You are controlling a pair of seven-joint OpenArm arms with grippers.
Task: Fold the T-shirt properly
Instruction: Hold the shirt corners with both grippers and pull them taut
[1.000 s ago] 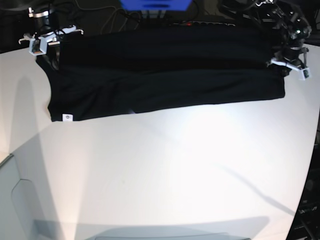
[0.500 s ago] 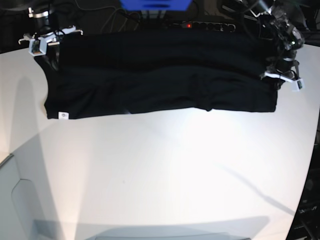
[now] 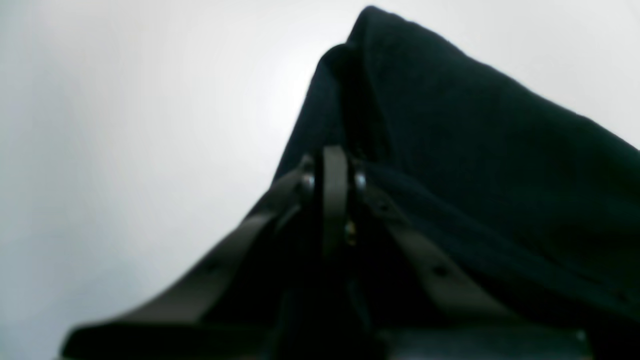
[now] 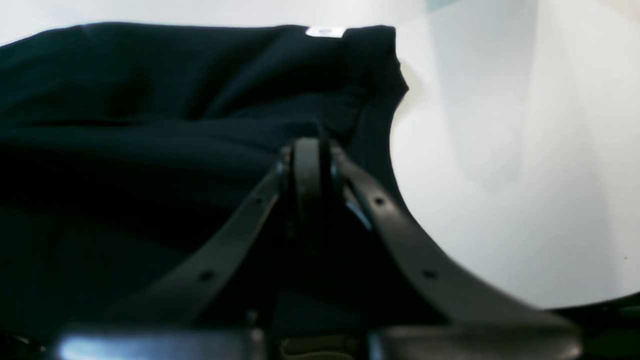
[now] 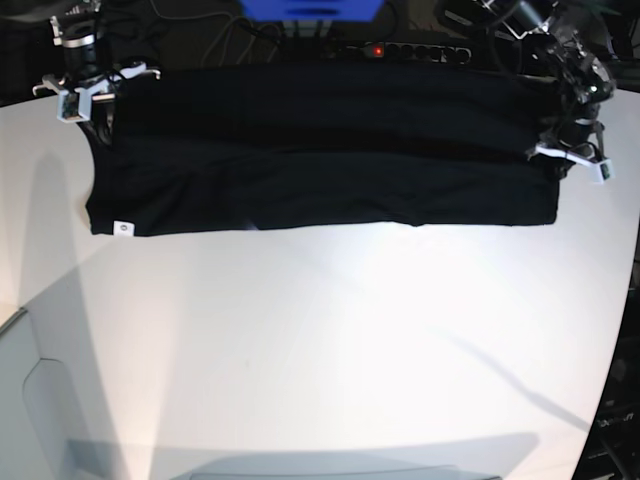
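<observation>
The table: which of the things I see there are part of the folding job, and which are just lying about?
Part of the job:
- black T-shirt, white label
- left gripper, right gripper, both clamped on it

Lying about:
- power strip
- blue object

White table (image 5: 330, 340), black T-shirt (image 5: 320, 160) spread across

I see the T-shirt (image 5: 320, 150) plain black, a small white label (image 5: 124, 227) at its corner, on a white table (image 5: 340, 340).

Black arms, white-tipped gripper (image 5: 572, 160) ends (screwed dark fingers (image 4: 400, 235)).
</observation>
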